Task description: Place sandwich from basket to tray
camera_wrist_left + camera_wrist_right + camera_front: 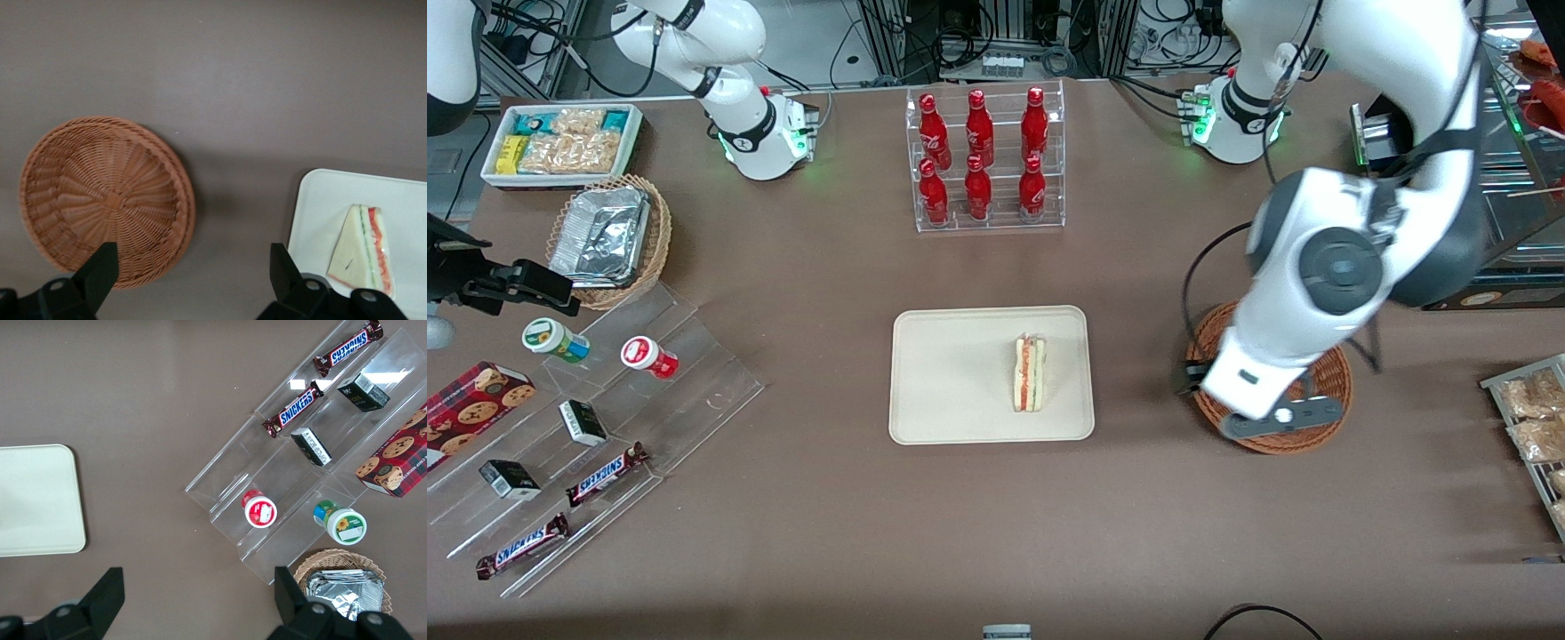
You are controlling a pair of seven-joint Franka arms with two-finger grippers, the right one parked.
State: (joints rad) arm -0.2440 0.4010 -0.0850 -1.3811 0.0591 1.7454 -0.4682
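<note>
The sandwich (1030,373) lies on the cream tray (951,373), toward the tray's end nearest the working arm, its pink-orange and white filling edge showing. The reddish-brown wicker basket (1329,378) is empty and sits beside the tray, toward the working arm's end of the table. My left gripper (1276,416) hangs above the basket's edge, open and empty. In the left wrist view the gripper (192,260) is over bare table between the empty basket (107,200) and the tray (320,207), which holds the sandwich (363,250).
A clear rack of red bottles (985,160) stands farther from the front camera than the tray. Toward the parked arm's end are a clear stepped stand with snacks (587,418), a tan basket of foil trays (609,236) and a white tub (560,142). A rack of bagged snacks (1534,427) is beside the basket.
</note>
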